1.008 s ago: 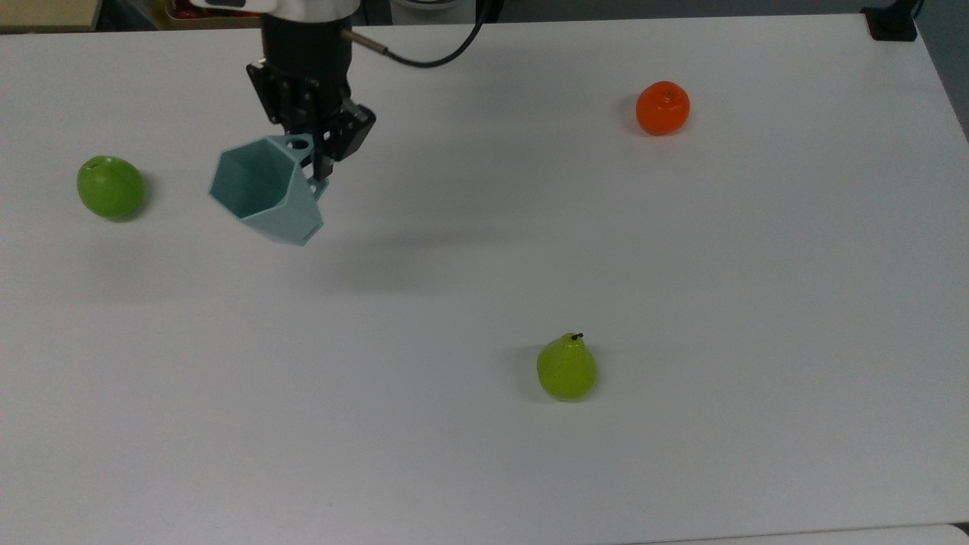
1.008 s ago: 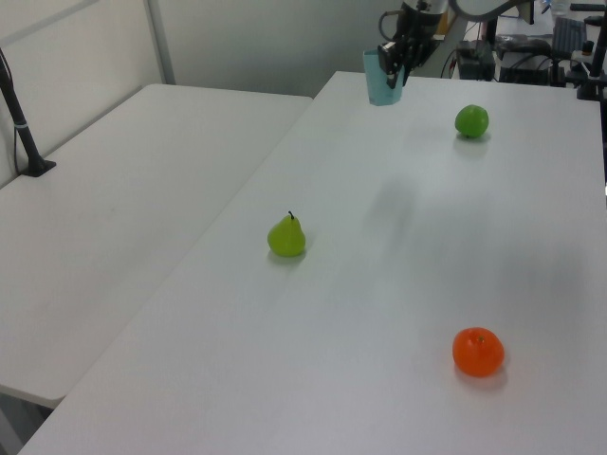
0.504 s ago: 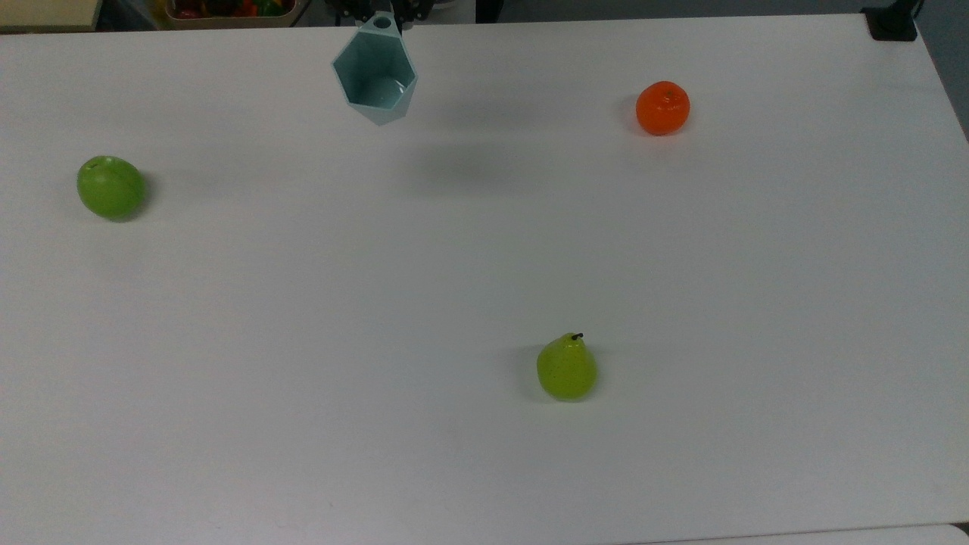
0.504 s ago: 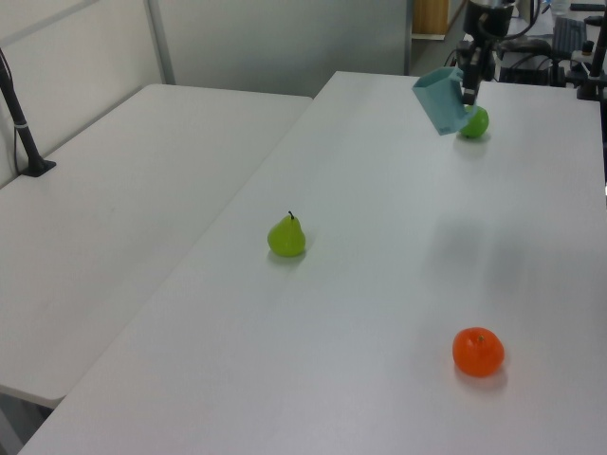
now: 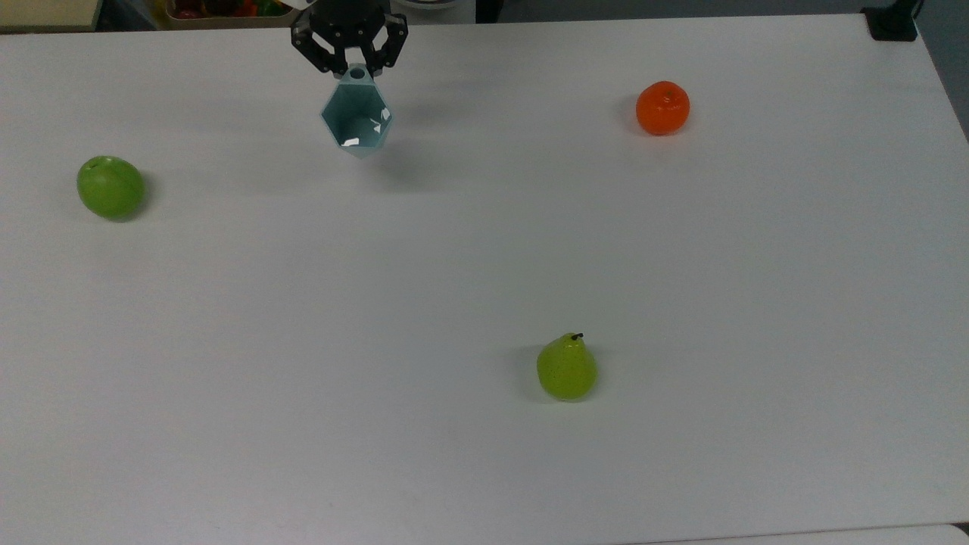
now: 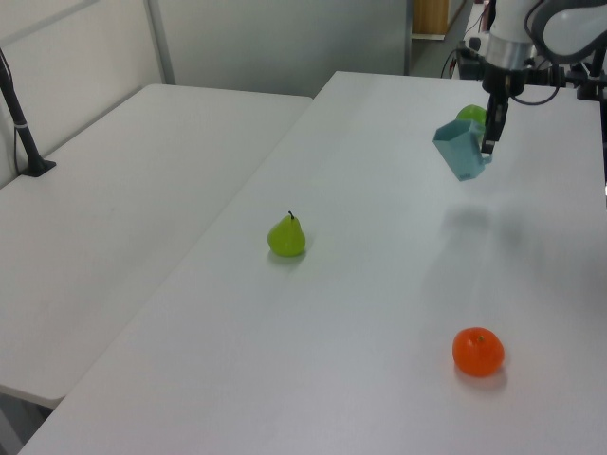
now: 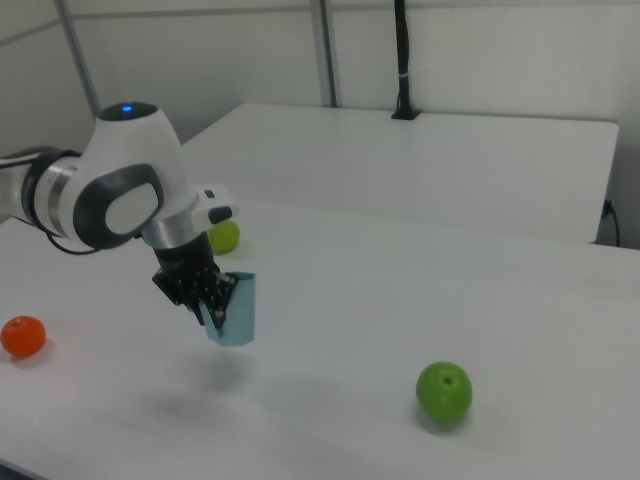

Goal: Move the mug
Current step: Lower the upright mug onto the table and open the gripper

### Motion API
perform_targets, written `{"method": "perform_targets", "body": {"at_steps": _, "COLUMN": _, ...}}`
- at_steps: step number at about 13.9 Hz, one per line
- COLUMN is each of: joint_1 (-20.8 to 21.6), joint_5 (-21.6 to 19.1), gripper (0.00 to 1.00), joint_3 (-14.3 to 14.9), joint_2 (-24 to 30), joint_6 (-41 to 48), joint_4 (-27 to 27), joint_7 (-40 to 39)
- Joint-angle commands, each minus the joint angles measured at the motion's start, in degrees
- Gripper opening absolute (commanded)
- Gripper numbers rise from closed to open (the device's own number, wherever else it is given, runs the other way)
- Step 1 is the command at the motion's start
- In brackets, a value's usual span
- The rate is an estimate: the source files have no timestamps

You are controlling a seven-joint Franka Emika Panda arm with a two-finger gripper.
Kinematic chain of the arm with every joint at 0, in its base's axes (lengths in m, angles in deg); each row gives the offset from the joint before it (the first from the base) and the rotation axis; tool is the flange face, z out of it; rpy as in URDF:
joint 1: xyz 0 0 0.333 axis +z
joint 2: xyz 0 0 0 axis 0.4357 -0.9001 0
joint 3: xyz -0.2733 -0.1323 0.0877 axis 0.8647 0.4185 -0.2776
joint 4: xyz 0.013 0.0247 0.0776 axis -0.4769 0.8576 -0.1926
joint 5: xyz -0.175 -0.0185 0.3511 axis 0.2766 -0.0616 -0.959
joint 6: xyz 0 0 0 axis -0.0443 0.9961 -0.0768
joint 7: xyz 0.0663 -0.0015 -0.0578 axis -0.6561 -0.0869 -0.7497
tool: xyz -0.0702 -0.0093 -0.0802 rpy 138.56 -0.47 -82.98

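**Mug held in the air by its tab**

We see the gripper (image 5: 356, 70) closed on the mug (image 5: 356, 121) at the handle tab, near the far edge of the surface (image 5: 484, 265) in the top view. The mug hangs clear of the surface, tilted, with a shadow below it in the right view. In the left view the mug (image 6: 462, 149) partly hides the apple (image 6: 471, 114) behind it. In the right view the gripper (image 7: 212, 300) covers the tab, and the arm partly hides the pear (image 7: 226, 236). The top view cuts the arm off at the frame's upper edge. The orange (image 5: 662, 107) and pear (image 5: 566, 368) sit well apart from the mug.
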Motion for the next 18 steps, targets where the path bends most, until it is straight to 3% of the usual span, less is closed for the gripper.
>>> {"method": "perform_targets", "body": {"at_steps": 1, "joint_1": -0.49, "joint_5": -0.97, "gripper": 0.02, "joint_3": 0.47, "joint_2": -2.99, "joint_6": -5.29, "joint_4": 2.19, "joint_7": -3.79}}
{"method": "perform_targets", "body": {"at_steps": 7, "joint_1": -1.19, "joint_5": -0.97, "gripper": 0.03, "joint_3": 0.47, "joint_2": -6.17, "joint_6": -14.00, "joint_4": 5.97, "joint_7": -4.41}}
{"method": "perform_targets", "body": {"at_steps": 9, "joint_1": -1.19, "joint_5": -0.97, "gripper": 0.10, "joint_3": 0.56, "joint_2": -6.25, "joint_6": -13.57, "joint_4": 7.81, "joint_7": -4.50}}
{"method": "perform_targets", "body": {"at_steps": 10, "joint_1": -1.72, "joint_5": -0.97, "gripper": 0.27, "joint_3": 0.56, "joint_2": -6.43, "joint_6": -12.87, "joint_4": 7.99, "joint_7": -4.59}}
{"method": "perform_targets", "body": {"at_steps": 15, "joint_1": -1.81, "joint_5": -0.97, "gripper": 0.74, "joint_3": 0.56, "joint_2": -5.82, "joint_6": -9.98, "joint_4": 7.38, "joint_7": -4.41}}
{"method": "perform_targets", "body": {"at_steps": 17, "joint_1": -1.63, "joint_5": -0.97, "gripper": 0.99, "joint_3": 0.56, "joint_2": -4.85, "joint_6": -4.72, "joint_4": 5.46, "joint_7": -3.89}}
{"method": "perform_targets", "body": {"at_steps": 18, "joint_1": -1.20, "joint_5": -0.97, "gripper": 1.00, "joint_3": 0.56, "joint_2": -4.76, "joint_6": 0.27, "joint_4": 2.49, "joint_7": -3.88}}
